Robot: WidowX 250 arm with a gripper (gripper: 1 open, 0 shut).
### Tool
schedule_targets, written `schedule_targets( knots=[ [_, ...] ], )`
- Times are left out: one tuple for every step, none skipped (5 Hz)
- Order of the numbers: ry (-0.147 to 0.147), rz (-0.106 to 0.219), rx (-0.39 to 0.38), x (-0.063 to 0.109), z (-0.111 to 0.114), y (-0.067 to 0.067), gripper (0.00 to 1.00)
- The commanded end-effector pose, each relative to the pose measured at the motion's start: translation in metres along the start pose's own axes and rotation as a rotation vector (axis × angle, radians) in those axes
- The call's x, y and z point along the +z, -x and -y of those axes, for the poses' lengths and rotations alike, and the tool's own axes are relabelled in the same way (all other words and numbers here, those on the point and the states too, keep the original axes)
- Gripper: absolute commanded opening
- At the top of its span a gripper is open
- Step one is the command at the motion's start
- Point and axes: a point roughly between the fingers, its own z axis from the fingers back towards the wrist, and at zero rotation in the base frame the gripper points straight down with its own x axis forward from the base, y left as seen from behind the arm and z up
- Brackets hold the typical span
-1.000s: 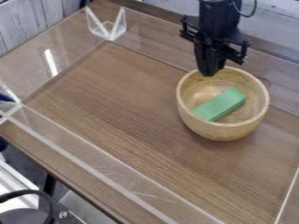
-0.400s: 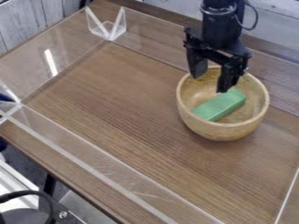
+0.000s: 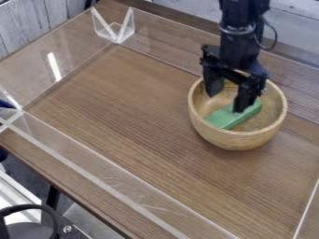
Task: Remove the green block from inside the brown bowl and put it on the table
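The brown bowl [image 3: 225,133] sits on the table [image 3: 125,131] at the right side. Inside it lies the green block [image 3: 230,119], tilted against the bowl's inner wall and partly hidden by the fingers. My gripper [image 3: 234,101] hangs straight down into the bowl with its black fingers [image 3: 212,86] spread open on either side of the block's upper end. Nothing is gripped between them.
Low clear acrylic walls [image 3: 50,140] edge the table on the left, front and back. A clear acrylic corner bracket [image 3: 112,26] stands at the back left. Dark wood tabletop stretches left and in front of the bowl.
The gripper has opened from shut and dropped down and slightly right into the bowl, over the green block. Bowl and block have not moved.
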Motion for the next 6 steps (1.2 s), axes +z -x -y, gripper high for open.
schedule_targets(
  knots=[
    [-0.015, 0.055, -0.026, 0.009, 0.003, -0.017, 1.00],
    [-0.015, 0.041, -0.031, 0.001, 0.004, -0.020, 0.00],
    [-0.014, 0.041, -0.028, 0.000, 0.003, -0.020, 0.00],
    [-0.014, 0.046, -0.027, 0.004, 0.003, -0.019, 0.00],
    [-0.014, 0.051, -0.026, 0.009, 0.002, -0.018, 0.00],
    [-0.014, 0.057, -0.025, 0.013, 0.002, -0.017, 0.00]
  ],
)
